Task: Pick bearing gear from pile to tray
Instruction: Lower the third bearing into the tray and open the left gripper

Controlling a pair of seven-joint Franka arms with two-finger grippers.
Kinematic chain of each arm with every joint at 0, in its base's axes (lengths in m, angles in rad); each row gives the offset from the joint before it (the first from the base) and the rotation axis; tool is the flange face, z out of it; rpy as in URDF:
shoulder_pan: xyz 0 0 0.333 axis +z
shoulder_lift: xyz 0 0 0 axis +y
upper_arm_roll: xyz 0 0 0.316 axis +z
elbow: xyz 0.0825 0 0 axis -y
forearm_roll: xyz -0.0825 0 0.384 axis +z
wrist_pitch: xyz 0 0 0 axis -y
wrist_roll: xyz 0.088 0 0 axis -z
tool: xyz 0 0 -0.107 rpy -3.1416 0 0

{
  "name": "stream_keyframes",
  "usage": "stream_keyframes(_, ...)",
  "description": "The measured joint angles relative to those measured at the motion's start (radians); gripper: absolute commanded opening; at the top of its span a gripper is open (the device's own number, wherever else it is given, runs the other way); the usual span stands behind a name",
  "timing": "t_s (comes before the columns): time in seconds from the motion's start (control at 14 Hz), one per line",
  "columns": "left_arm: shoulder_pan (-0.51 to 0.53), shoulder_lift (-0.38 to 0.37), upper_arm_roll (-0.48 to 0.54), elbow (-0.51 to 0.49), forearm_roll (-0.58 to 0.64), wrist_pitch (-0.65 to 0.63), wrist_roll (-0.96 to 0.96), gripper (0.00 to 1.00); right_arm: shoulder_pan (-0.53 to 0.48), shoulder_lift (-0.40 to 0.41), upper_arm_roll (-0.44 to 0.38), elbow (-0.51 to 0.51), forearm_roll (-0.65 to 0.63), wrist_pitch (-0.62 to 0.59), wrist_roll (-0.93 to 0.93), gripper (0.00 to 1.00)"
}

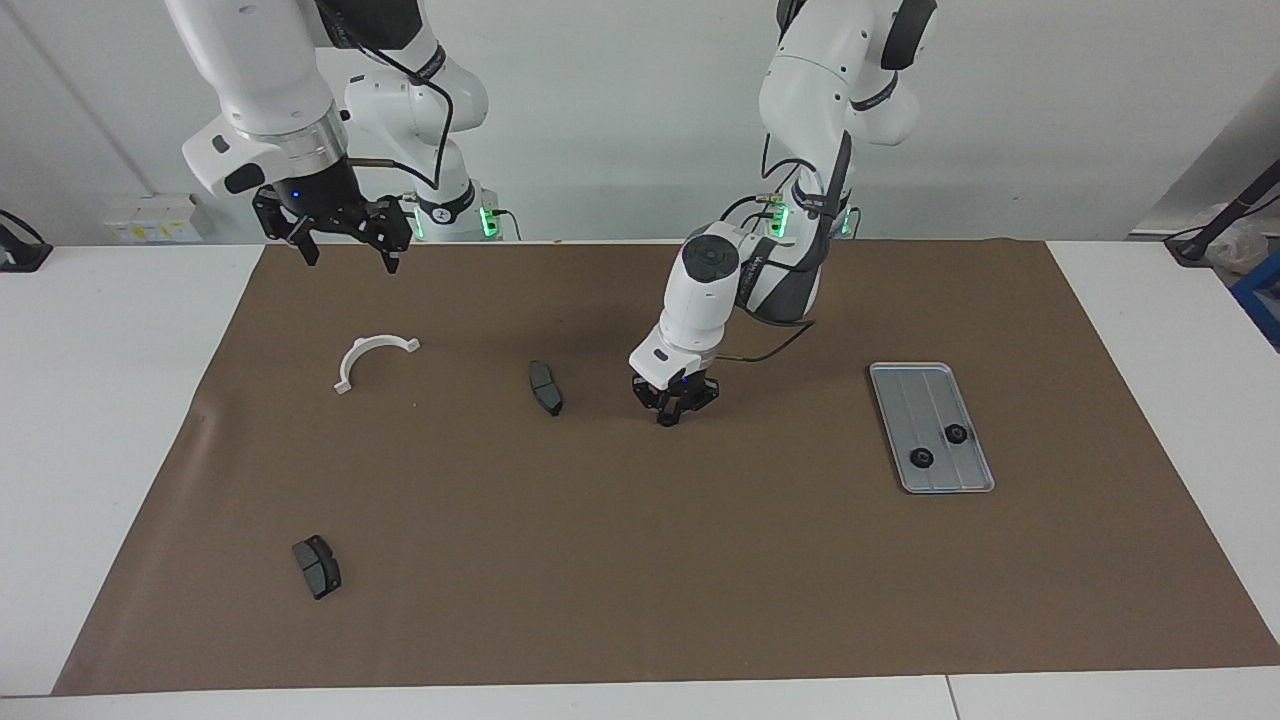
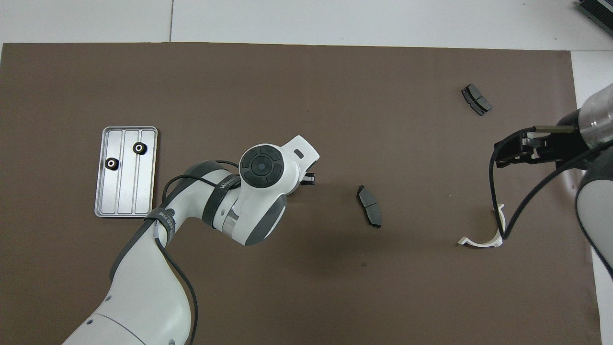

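The right gripper (image 1: 348,263) hangs in the air over the right arm's end of the brown mat (image 1: 640,580), jaws spread wide and holding nothing. The white half-ring bracket (image 1: 362,352) lies on the mat below those jaws and clear of them. One dark brake pad (image 1: 317,566) lies well apart from both grippers. The other brake pad (image 1: 546,387) lies near the left gripper (image 1: 669,419), on the side toward the right arm's end.

The left gripper is down at the mat, fingertips a little apart. Whether a small ring is pinched between them cannot be told. Well apart from those jaws, toward the left arm's end, lies the tray (image 1: 903,395). Two black rings (image 1: 956,433) (image 1: 921,458) lie in it.
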Motion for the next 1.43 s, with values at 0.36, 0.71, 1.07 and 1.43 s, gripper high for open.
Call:
stream_keyframes(0.36, 0.094, -0.011, 0.019, 0.116, 0.001, -0.15, 0.015, 0.06, 0.021, -0.003, -0.039, -0.013, 0.0, -0.012, -0.012, 1.0)
stream_keyframes(0.71, 0.364, -0.124, 0.022, 0.14, 0.001, -0.326, 0.274, 0.06, 0.009, -0.015, -0.043, -0.039, 0.061, -0.011, -0.013, 1.0)
stream_keyframes(1.07, 0.617, -0.205, 0.025, 0.029, 0.0, -0.422, 0.678, 0.06, -0.006, -0.018, -0.052, -0.055, 0.061, 0.102, -0.032, 1.0)
stream_keyframes(1.43, 0.71, -0.287, 0.024, -0.252, -0.001, -0.207, 0.841, 0.29, -0.006, -0.018, -0.052, -0.073, 0.05, 0.145, -0.044, 1.0)
